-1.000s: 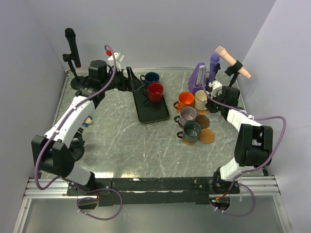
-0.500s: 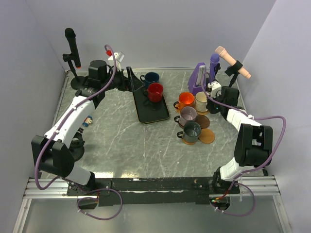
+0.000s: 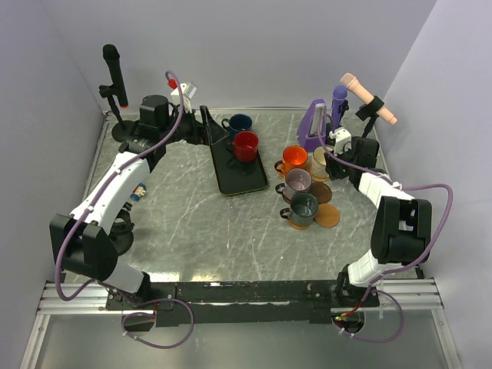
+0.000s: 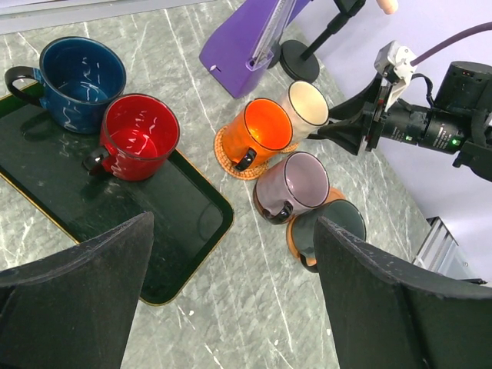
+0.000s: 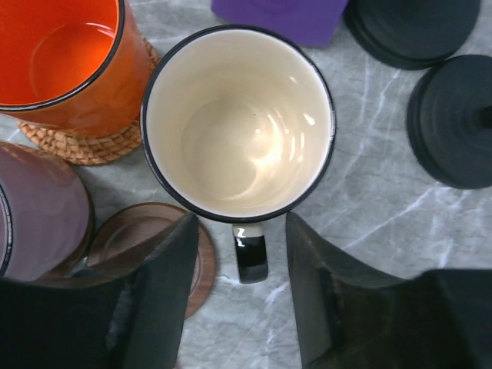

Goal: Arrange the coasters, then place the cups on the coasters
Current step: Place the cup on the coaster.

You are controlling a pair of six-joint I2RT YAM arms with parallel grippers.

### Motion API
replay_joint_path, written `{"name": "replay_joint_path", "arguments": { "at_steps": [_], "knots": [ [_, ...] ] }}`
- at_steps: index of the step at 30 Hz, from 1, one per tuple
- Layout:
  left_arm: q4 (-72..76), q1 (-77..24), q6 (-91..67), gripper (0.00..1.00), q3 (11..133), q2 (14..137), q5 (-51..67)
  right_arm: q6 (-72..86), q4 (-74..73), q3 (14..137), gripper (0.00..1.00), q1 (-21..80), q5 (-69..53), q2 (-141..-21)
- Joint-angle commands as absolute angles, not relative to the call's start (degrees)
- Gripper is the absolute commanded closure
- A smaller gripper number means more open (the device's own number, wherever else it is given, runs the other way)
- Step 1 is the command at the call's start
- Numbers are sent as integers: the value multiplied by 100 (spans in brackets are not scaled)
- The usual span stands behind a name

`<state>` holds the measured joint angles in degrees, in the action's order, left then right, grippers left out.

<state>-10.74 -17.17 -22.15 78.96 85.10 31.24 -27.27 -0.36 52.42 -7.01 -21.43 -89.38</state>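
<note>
6 in all, by my count. The navy cup (image 3: pixel 239 123) and the red cup (image 3: pixel 246 145) sit touching on the far end of the black tray (image 3: pixel 242 181), which lies by the middle of the table's (image 3: pixel 192 223) far edge. The other 4 bunch together in the right half of the table.

The orange cup (image 3: pixel 294 158) stands on a tan woven coaster (image 5: pixel 84 146). The cream cup (image 5: pixel 238 123) is just beside it on the right, its handle pointing toward the right gripper (image 5: pixel 242 231). That gripper's 2 fingers are apart, one on each side of the handle, with a gap showing on both sides. They grip nothing. The cream cup has a coaster under it too.

Nearer the front, the mauve cup (image 3: pixel 297 181) stands with a dark brown coaster (image 5: pixel 138 246) lying bare just beside it. The dark green cup (image 3: pixel 304 205) sits on a second tan coaster (image 4: pixel 290 234), and a third tan coaster (image 3: pixel 329 216) lies bare at its right.

The left gripper (image 4: pixel 231 231) hangs above the tray's left side with its fingers spread wide and nothing between them.

A purple wedge (image 3: pixel 311 123) and 2 black stand bases (image 5: pixel 453 115) stand behind the cream cup, toward the far right corner.
</note>
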Motion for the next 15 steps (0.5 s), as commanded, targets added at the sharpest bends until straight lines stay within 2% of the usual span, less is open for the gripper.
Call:
{"name": "replay_joint_path", "arguments": {
  "at_steps": [1, 9, 15],
  "knots": [
    [-896, -1661, -2171, 12, 7857, 8271, 3243, -2891, 466, 5133, 42, -668, -2013, -8587],
    [-853, -1661, -2162, 12, 7761, 8244, 3217, -2611, 124, 4922, 41, -668, -1846, -7876],
    [-826, -1661, -2171, 12, 7708, 8253, 3243, -1733, -605, 5009, 41, -694, -1231, -7445]
  ]
}}
